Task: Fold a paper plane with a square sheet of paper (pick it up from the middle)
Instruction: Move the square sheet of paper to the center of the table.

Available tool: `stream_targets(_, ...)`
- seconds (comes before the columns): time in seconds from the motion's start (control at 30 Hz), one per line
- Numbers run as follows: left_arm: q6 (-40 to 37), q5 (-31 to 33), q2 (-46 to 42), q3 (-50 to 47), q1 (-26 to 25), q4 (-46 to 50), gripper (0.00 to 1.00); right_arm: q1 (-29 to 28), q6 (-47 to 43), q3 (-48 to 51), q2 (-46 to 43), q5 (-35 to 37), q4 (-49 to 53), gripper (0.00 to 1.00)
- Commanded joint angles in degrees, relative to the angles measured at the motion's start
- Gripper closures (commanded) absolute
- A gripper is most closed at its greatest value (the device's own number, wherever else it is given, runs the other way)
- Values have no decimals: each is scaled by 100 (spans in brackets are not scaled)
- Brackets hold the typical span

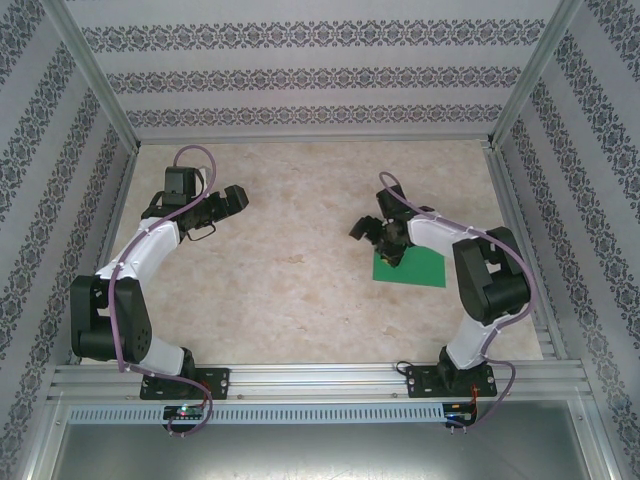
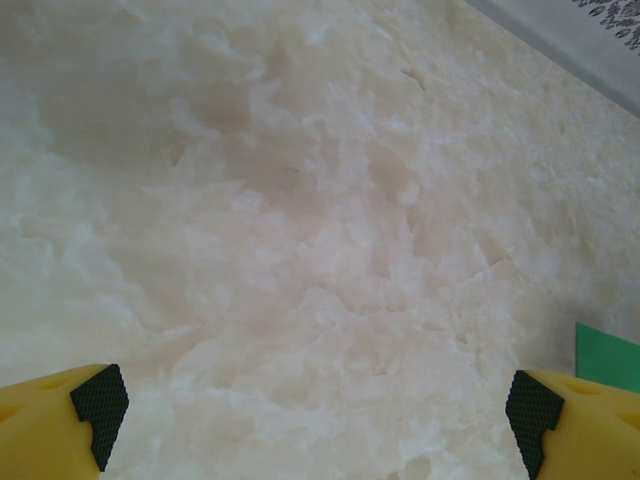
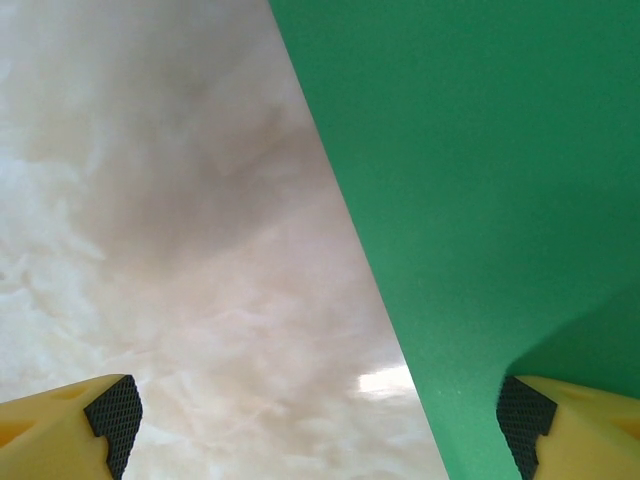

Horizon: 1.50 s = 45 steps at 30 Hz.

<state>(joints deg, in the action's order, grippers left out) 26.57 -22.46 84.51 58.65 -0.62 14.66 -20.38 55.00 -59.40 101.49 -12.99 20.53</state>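
The paper [image 1: 418, 270] is seen lying flat on the desk [image 1: 300, 290], bright green and unfolded. From above, its long axis runs roughly left to right, slightly tilted, with the near right corner pointing toward the desk's right edge. Its far left part is hidden beneath the right fingers [image 1: 390, 243] and the wrist, so the full outline cannot be made out. In the right wrist view the paper [image 3: 480, 180] is cut off at the top and right, and its edge is seen crossing diagonally from top centre to the bottom. In the left wrist view one green corner [image 2: 610, 357] is cut off at the right border.

The right fingers [image 3: 575, 420] are spread wide across that edge, one above the paper, the other above bare desk, and nothing is held. Whether the paper is touched cannot be told.

The right arm [image 1: 480, 280] is bent with its elbow just right of the paper, the forearm reaching left over it and the wrist tipped down. The left arm [image 1: 140, 255] is folded well left of the paper. The left fingers [image 1: 232, 200] are aimed toward it, fully spread [image 2: 60, 420] and empty.
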Motion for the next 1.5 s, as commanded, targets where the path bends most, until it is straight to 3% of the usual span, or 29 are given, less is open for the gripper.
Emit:
stream_targets(0.0, 107, -93, 32, 134, 72, 126, 0, -367, 446, -116, 501, -254, -110, 5)
stream_targets(0.2, 142, -143, 23, 112, 78, 126, 0, -828, 323, -892, 854, -612, -77, 9)
stream_targets(0.5, 200, -315, 93, 129, 28, 118, 0, -470, -1971, -1838, 377, 1539, 2427, 2)
stream_targets(0.6, 226, -351, 151, 148, 14, 121, 0, -433, -2587, -2120, 611, 1843, 2839, 2)
stream_targets(0.77, 248, -399, 247, 190, 1, 149, 0, -414, -3297, -2594, 1115, 1740, 3093, 3)
stream_targets(1.47, 234, -478, 505, 300, -17, 246, 0, -84, -3138, -2403, 1899, 1260, 2753, 7)
